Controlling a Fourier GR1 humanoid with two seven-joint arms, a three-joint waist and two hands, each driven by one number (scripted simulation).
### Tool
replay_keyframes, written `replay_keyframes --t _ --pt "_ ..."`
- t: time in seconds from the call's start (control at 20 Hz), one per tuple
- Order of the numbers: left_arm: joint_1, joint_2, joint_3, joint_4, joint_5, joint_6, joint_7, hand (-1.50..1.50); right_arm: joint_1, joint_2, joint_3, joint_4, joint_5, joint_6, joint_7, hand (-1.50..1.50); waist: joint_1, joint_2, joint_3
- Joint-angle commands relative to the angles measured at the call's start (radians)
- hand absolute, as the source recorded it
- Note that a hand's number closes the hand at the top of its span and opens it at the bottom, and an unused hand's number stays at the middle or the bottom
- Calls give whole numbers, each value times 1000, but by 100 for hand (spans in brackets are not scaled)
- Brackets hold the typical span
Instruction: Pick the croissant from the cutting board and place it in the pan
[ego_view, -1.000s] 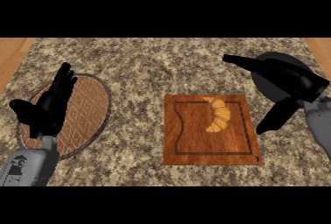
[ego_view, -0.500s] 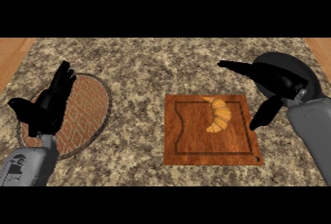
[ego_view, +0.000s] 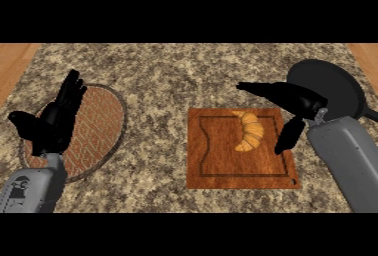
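A golden croissant (ego_view: 249, 131) lies on the upper right part of the wooden cutting board (ego_view: 221, 165). The black pan (ego_view: 332, 85) sits at the counter's right, behind the board, partly hidden by my right hand. My right hand (ego_view: 295, 100) hovers over the board's upper right corner, open, with fingers stretched leftwards above the croissant and the thumb hanging down beside it. It does not touch the croissant. My left hand (ego_view: 52, 122) rests open at the left, fingers up.
A round brick-patterned trivet (ego_view: 100, 125) lies at the left under my left hand. Wooden strips (ego_view: 15, 60) border the speckled stone counter (ego_view: 170, 75) at both sides.
My right hand has moved left and down from over the pan to the board's right edge, close to the croissant. The left hand has stayed put.
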Motion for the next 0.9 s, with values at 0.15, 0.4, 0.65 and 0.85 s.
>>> replay_keyframes --t 0.15,0.4,0.65,0.85 --pt "-18 -23 5 21 -31 -4 -9 0 36 29 34 -18 129 -8 3 -150 -3 0 0" --pt "9 -35 21 38 -22 -14 -39 0 15 35 78 29 230 -17 14 -150 -1 0 0" --pt "-39 -51 11 44 -49 -3 -9 0 -84 44 43 175 283 6 -29 -150 2 2 0" --pt "-9 -43 39 68 -44 -37 -58 0 -28 93 42 169 335 -33 -32 -150 0 1 0"
